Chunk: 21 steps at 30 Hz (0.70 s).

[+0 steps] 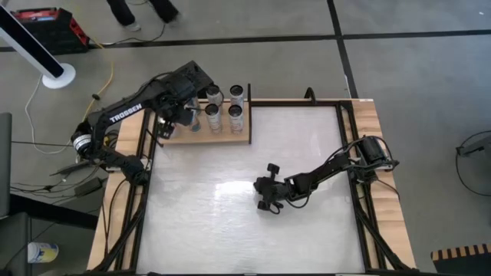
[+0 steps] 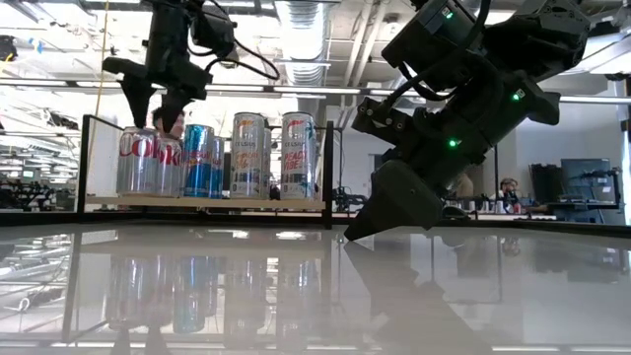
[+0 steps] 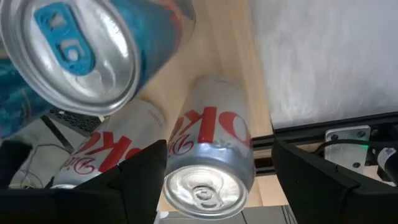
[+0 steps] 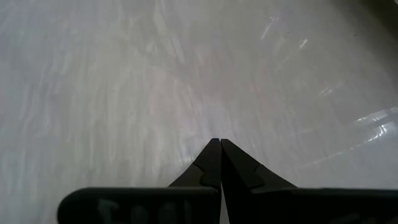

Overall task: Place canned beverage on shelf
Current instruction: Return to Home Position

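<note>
Several canned beverages stand upright on their bases on the shelf (image 1: 229,139), a pale wood board at the table's far left. They include two silver-and-red cola cans (image 2: 138,160), a blue can (image 2: 200,160) and two pale cans (image 2: 249,155). My left gripper (image 2: 156,108) hangs open just above the cola cans, pointing steeply down. In the left wrist view its fingers (image 3: 144,179) stand on either side of one cola can (image 3: 211,155), above its top and apart from it. My right gripper (image 1: 268,198) is shut, low over the white tabletop near the middle, with nothing in it.
A black metal frame (image 1: 343,130) runs round the white tabletop (image 1: 230,222), with wooden strips (image 1: 380,192) along the sides. A black post (image 2: 328,168) stands at the shelf's right end. Cables lie at the table's left.
</note>
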Available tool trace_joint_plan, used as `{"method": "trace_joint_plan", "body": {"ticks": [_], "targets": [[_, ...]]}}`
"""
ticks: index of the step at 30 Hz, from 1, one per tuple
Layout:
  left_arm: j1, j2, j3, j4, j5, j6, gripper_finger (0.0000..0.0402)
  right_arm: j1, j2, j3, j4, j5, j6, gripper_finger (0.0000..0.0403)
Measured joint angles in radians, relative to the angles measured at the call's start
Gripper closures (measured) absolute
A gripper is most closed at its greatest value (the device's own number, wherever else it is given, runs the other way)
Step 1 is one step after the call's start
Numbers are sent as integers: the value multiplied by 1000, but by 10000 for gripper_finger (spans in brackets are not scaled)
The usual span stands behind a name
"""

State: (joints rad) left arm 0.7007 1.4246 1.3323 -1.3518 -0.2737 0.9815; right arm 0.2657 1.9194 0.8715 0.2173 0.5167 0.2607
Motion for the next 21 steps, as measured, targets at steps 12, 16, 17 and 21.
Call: {"method": "trace_joint_plan", "body": {"ticks": [12,16,17,21], "targets": [[-110,-49,139,-19,232,-191,144,0,0,0,4,0,0,376],[-178,-96,178,30,278,-398,181,0,0,-1,30,-1,0,376],[-197,-110,178,45,277,-468,193,0,-4,-2,40,-6,0,376],[-285,-172,152,93,290,-647,250,0,-71,36,17,-13,-78,376]]}}
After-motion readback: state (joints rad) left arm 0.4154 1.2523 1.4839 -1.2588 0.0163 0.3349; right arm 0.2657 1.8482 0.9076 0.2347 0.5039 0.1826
